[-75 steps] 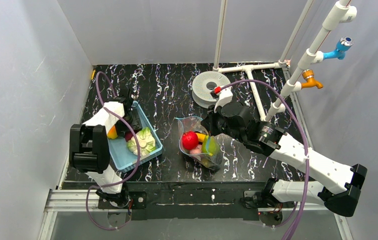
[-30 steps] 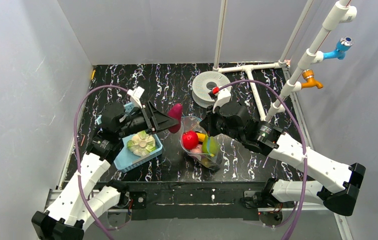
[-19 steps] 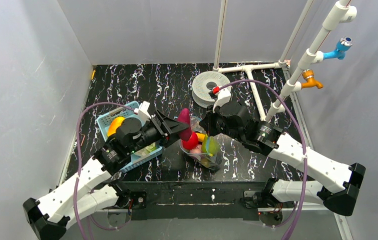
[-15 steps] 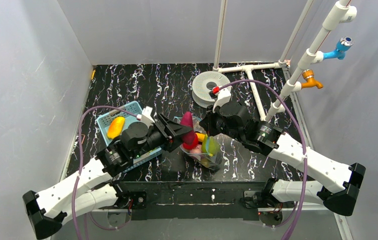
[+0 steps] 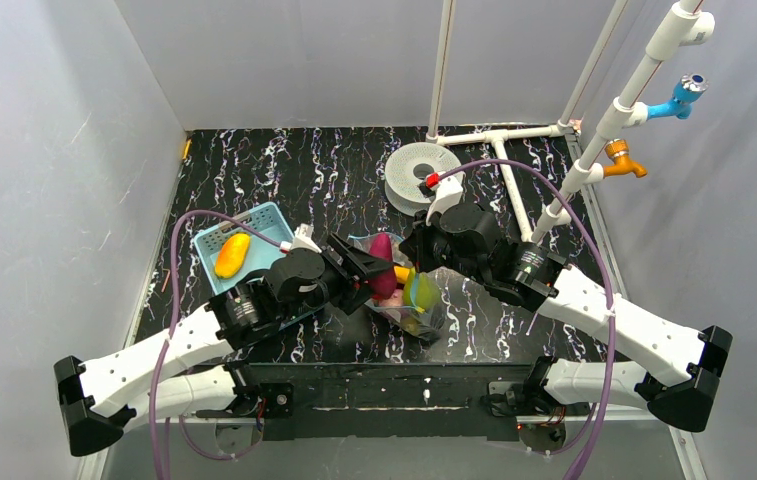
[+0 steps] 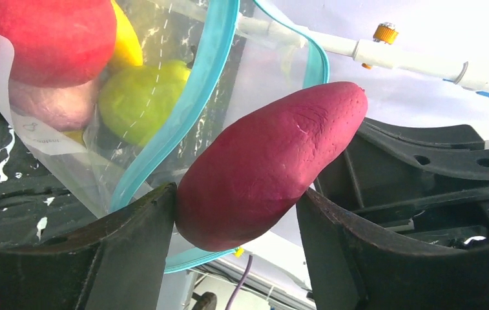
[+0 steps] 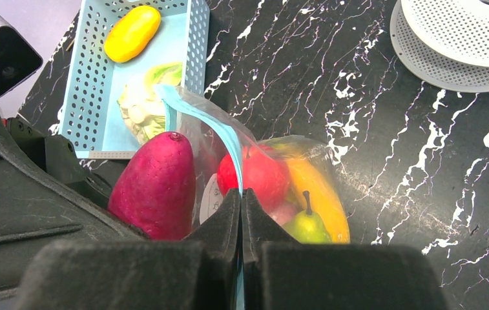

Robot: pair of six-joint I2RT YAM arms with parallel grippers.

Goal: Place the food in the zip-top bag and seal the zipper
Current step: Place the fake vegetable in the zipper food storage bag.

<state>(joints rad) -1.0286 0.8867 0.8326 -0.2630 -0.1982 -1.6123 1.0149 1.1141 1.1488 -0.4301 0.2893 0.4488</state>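
The left gripper [image 6: 235, 216] is spread wide, clamping the purple eggplant [image 6: 274, 158] at the mouth of the zip-top bag [image 5: 422, 305], mid-bench toward the near edge. The eggplant's long axis runs roughly near-to-far, narrow end toward the far edge. The right gripper [image 7: 241, 201] is pressed together on the zipper [image 7: 206, 119].

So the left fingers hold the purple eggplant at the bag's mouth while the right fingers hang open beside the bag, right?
Not quite. The right fingers are shut, pinching the bag's zipper strip, as the right wrist view shows. The left fingers do hold the eggplant at the mouth of the bag.
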